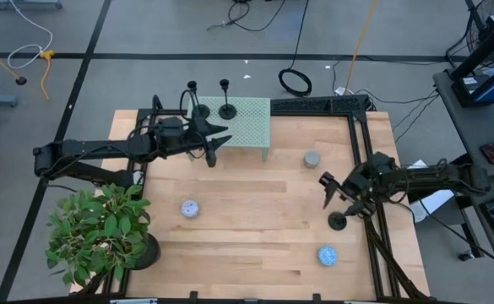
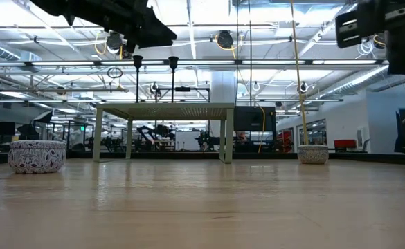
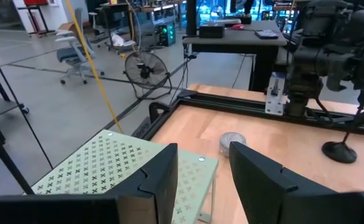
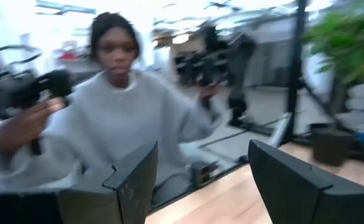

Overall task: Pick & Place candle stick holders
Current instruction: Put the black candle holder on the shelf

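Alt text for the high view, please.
Two black candle stick holders stand on a small green perforated table at the far edge of a wooden table; a third stands near the right gripper. The left gripper hovers by the green table.

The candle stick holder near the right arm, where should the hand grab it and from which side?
Grip the thin upright stem of the candle stick holder, coming in level from the side. The round flat base sits on the table, too low to pinch. The right hand, open, is closest, just beside it.
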You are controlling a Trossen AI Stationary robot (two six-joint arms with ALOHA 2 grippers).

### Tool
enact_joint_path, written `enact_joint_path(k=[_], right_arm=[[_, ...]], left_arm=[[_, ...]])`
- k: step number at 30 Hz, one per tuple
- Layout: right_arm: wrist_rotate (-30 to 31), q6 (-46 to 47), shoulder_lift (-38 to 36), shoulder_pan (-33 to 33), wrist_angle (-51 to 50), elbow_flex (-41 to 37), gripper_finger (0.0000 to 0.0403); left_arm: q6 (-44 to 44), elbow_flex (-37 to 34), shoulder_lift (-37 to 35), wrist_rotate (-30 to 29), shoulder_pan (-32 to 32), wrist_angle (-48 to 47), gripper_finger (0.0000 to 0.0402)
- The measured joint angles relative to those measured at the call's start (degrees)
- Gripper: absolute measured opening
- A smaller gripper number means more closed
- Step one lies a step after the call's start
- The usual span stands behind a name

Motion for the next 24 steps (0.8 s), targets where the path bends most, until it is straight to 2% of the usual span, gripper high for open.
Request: enact_joint_path(k=[5, 11, 24], right_arm=[[-9.52, -0.55, -1.73, -2.48, -7.31, 0.0, 0.0242], [-14.48, -0.72, -1.73, -4.84, -8.6, 0.0, 0.0242], [-16.19, -6.14, -2.0, -8.16, -8.34, -3.97, 0.0242]], left_arm=[[0.16, 0.0, 0.0, -0.02, 0.0, 0.03, 0.0152], [0.18, 0.0, 0.0, -0.04, 0.0, 0.03, 0.0152], [0.25, 0.0, 0.02, -0.08, 0.0, -0.88, 0.0152]])
